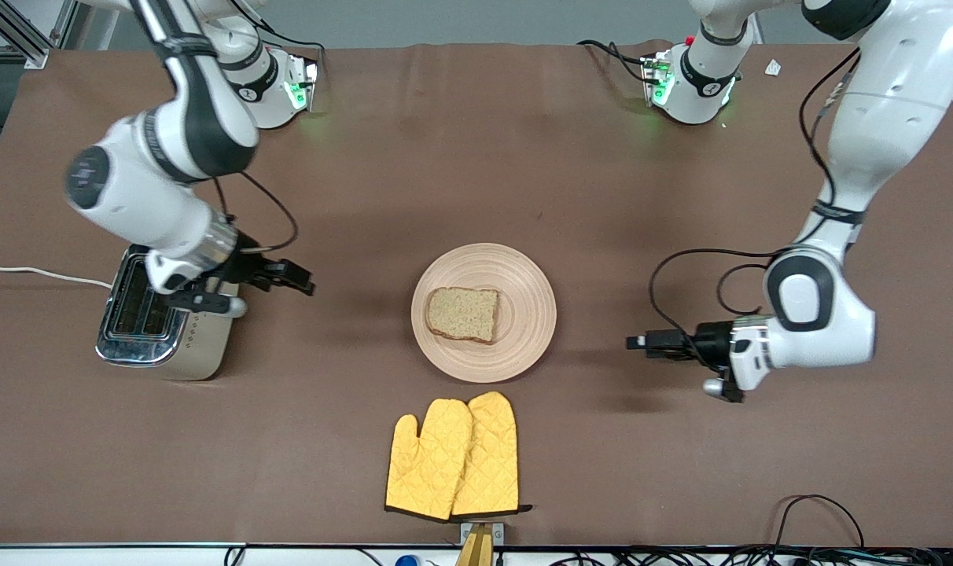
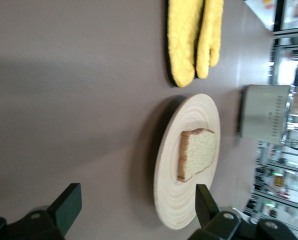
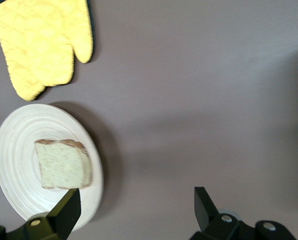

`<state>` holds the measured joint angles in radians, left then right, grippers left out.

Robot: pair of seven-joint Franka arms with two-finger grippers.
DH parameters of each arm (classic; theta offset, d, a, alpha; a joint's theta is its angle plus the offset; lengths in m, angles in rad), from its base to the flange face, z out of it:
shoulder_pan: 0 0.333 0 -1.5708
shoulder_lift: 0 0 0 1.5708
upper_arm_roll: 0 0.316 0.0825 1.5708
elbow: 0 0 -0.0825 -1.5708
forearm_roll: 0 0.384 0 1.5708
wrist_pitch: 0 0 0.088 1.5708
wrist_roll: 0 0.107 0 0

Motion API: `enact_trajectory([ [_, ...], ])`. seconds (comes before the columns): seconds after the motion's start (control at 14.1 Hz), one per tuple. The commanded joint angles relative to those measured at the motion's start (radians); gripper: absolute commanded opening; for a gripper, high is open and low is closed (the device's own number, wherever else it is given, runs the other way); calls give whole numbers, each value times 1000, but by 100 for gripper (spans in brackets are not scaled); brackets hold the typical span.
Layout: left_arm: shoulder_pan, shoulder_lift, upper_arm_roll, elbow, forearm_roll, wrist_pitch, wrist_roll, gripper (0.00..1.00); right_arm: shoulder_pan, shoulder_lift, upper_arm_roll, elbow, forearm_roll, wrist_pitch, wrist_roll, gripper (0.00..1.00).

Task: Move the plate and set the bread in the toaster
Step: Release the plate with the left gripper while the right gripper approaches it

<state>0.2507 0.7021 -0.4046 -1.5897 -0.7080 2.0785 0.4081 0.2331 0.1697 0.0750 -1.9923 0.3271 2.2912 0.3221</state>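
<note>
The bread (image 1: 463, 314) is seen lying on the plate (image 1: 524, 283) at mid-bench, with the toaster (image 1: 162, 326) standing at the right arm's end, the right gripper (image 1: 299, 281) held beside it with jaws apart, and the left gripper (image 1: 638, 343) held low toward the left arm's end, jaws apart and empty.

Light is even and bright from above. Soft shadows lie on the table (image 1: 476, 173) under both arms. The wrist views look paler and slightly blurred.
</note>
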Motion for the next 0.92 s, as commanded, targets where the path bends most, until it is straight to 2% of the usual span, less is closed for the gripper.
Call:
enact_trajectory([
  [0.0,18,-67,3,60,146,-61,-135,100,58,62,-11,-6,13,106,50,100],
  [0.35,53,-188,4,212,479,-283,-322,100,158,163,-14,3,7,253,145,100],
  [0.64,50,-332,13,224,640,-397,-393,100,251,252,-21,43,-2,281,251,100],
  [0.85,48,-433,12,224,700,-489,-468,100,342,287,-79,59,-78,281,358,100],
])
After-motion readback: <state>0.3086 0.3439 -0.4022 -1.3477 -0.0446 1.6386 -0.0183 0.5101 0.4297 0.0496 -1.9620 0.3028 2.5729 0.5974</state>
